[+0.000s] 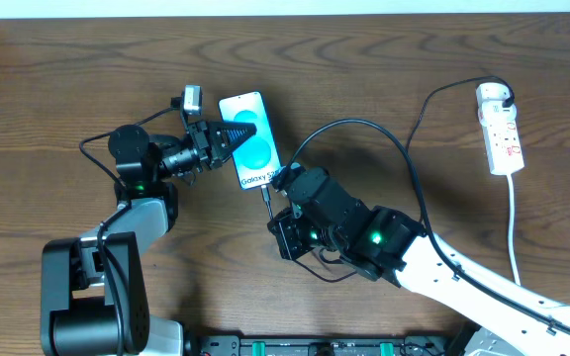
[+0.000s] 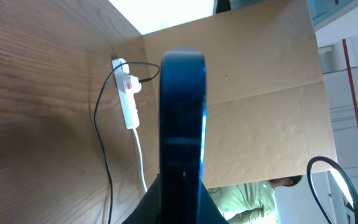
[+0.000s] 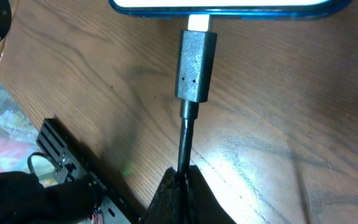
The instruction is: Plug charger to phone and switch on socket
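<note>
Landmark: blue-screened rectangular phone (image 1: 248,138), held above the brown wooden worktop (image 1: 67,89).
Left hand: black left hand (image 1: 231,135), at the phone's left edge, clamped across it.
Charger: thin black cable charger (image 3: 196,65), connector tip meeting the phone's near edge.
Right hand: black right hand (image 3: 182,183), just before the phone, pinching the cable behind the connector.
Socket: narrow white plastic socket (image 1: 503,138), right of the phone, well apart.

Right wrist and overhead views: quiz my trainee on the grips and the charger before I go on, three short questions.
1. True or false: the right gripper is shut on the charger cable.
2. The left gripper holds: A the phone, B the charger, C nothing.
3. Fill in: the charger's white plug sits in the ___.
Key: 1 true; 2 A; 3 socket.
</note>
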Controlling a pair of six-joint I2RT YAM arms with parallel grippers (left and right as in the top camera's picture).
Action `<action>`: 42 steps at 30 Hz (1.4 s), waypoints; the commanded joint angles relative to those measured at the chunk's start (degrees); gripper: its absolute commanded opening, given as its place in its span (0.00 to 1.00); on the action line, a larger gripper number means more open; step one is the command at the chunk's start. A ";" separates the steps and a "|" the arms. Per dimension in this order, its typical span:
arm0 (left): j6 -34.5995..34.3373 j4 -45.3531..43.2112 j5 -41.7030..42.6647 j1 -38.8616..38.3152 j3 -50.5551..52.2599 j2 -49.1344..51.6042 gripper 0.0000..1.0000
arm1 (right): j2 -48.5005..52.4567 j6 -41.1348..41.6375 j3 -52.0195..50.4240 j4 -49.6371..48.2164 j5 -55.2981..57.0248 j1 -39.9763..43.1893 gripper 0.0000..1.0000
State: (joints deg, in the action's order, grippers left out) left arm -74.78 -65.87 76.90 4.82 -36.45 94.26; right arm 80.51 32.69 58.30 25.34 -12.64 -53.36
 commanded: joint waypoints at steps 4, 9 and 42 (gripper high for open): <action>1.46 -0.74 3.72 0.15 -1.03 -0.50 0.07 | -1.11 -0.63 -0.33 -0.52 3.63 0.09 0.01; 2.56 -0.98 5.73 0.13 -1.03 -0.50 0.07 | -1.11 -1.09 -0.33 -1.81 4.59 0.31 0.01; 2.45 -2.40 5.99 0.13 -0.37 -0.50 0.07 | -1.22 -1.86 -0.33 -11.85 10.27 0.50 0.08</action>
State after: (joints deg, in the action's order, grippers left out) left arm -73.47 -67.59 77.87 5.58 -36.47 94.26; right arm 80.51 31.64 57.12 15.14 -5.26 -53.39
